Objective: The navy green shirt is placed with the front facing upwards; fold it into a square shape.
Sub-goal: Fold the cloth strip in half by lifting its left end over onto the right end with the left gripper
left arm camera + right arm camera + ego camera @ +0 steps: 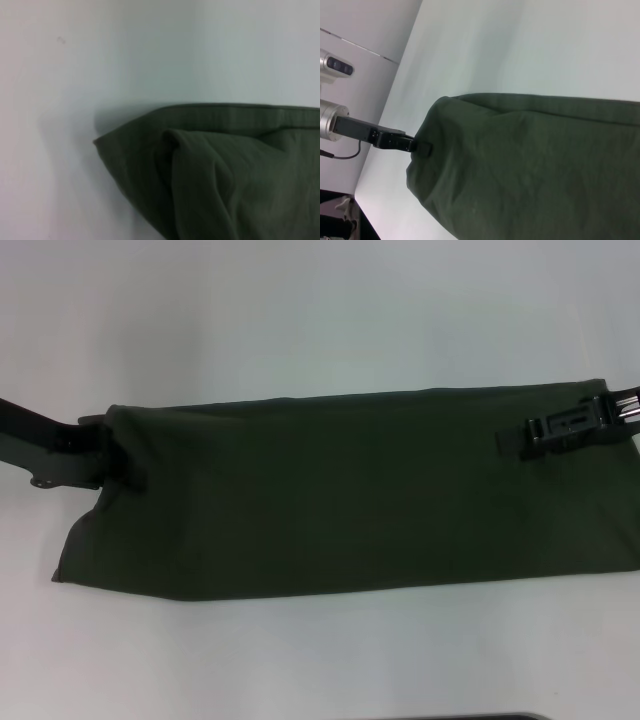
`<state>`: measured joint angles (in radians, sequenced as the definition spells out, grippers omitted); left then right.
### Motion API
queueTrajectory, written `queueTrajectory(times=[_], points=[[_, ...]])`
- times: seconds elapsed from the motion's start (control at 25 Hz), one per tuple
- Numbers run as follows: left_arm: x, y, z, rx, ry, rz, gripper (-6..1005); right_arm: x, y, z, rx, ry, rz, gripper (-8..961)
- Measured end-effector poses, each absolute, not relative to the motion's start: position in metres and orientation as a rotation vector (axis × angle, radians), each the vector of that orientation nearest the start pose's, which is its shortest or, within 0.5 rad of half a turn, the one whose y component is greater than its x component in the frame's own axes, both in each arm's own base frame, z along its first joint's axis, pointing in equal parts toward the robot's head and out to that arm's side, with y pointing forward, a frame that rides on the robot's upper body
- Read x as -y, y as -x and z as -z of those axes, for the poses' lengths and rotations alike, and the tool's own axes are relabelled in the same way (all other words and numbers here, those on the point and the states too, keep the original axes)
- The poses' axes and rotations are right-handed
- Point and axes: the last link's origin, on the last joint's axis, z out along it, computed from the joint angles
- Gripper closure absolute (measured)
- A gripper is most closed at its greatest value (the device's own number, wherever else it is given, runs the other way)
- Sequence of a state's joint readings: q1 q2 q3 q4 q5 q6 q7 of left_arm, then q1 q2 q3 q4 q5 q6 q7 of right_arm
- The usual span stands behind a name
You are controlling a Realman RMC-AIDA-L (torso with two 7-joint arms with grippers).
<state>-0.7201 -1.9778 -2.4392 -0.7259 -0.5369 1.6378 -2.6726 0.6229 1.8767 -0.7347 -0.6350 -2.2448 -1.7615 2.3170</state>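
- The navy green shirt (340, 495) lies across the middle of the white table (300, 310) as a long band running from the robot's left to its right. No chest lettering or neck label shows, so the visible face is plain cloth.
- The left gripper (118, 452) sits at the shirt's left end, at the far corner. Cloth is bunched and lifted around it, which suggests a clamp on that end; the fingers are buried in fabric and nearly together.
- The right gripper (545, 432) rests on top of the shirt near its right end, close to the far edge. Its finger spacing cannot be told.
- Judgement: holding both ends of the same long edge would keep the band taut and let it be moved as one piece for the next fold.
- Edges: the far edge is straight; the near-left corner (62, 575) flares outward and lies flat. In the left wrist view the end fold (200, 150) stands up off the table.
- Open room: bare table lies beyond the far edge and before the near edge; the right end runs out of the head view.
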Motion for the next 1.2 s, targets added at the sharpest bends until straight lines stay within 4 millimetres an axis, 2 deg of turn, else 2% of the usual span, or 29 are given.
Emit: queueTrajectory(times=[0.68, 1.2], points=[[-0.352, 0.280, -0.035, 2.056, 2.188, -0.113, 917, -0.334, -0.277, -0.059, -1.834, 2.575, -0.290, 146], [-0.351, 0.302, -0.070, 2.066, 2.093, -0.108, 919, -0.334, -0.277, -0.059, -1.840, 2.572, -0.290, 147]])
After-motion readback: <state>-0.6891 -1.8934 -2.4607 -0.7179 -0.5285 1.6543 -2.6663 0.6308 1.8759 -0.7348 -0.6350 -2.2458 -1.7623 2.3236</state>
